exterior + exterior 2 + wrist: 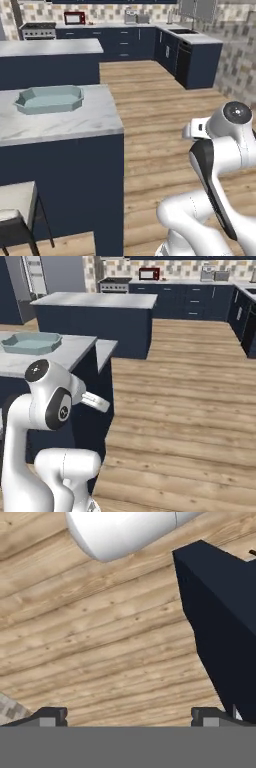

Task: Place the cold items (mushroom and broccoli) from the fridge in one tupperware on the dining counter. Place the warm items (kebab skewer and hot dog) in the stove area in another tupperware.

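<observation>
A simulated kitchen with a wood plank floor and dark navy cabinets. In the left base view, a pale blue tupperware sits empty on a marble-topped bench at the middle left of the frame; the same tupperware appears at the upper left of the right base view. A stool stands at the lower left beside the bench. At the far back, upper left, are a stove and a red microwave.

The white arm is folded close to its base at the lower right. In the hand view the pincer points down at bare floor, its two dark tips standing wide apart at the bottom edge, released and grasping nothing. A dark navy cabinet side fills the right of that view.

Mushroom, broccoli, skewer and hot dog cannot be made out anywhere. The task appears to be at its start, a travelling stage. The next move likely calls for driving to the fridge or stove area to fetch a first item.
</observation>
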You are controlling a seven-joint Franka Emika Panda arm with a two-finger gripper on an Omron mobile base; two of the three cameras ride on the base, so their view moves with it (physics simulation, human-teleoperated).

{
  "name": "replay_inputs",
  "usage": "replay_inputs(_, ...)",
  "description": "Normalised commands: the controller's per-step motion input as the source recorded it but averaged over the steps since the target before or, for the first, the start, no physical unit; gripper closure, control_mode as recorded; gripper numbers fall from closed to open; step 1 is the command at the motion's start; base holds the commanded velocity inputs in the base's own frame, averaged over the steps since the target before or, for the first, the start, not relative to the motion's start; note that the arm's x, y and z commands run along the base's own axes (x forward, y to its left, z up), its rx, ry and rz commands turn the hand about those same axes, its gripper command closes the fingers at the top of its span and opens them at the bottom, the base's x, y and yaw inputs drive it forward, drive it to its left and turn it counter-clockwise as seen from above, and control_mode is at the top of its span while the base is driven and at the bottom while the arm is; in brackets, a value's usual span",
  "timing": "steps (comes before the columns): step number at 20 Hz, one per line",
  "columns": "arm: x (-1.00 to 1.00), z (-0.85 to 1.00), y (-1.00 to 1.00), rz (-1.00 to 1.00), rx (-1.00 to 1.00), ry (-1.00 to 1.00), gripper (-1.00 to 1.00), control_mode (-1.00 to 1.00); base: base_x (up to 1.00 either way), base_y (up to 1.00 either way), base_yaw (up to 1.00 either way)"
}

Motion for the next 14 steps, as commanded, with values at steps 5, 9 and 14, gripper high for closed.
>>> replay_inputs(5, 0.00, 0.00, 0.00, 0.00, 0.00, 0.00, -1.00, 1.00, 0.54, -1.00, 0.27)
replay_inputs(9, 0.00, 0.00, 0.00, 0.00, 0.00, 0.00, -1.00, 1.00, 0.75, -0.99, 0.32)
replay_inputs(14, 0.00, 0.00, 0.00, 0.00, 0.00, 0.00, -1.00, 1.00, 1.00, -0.76, 0.20)
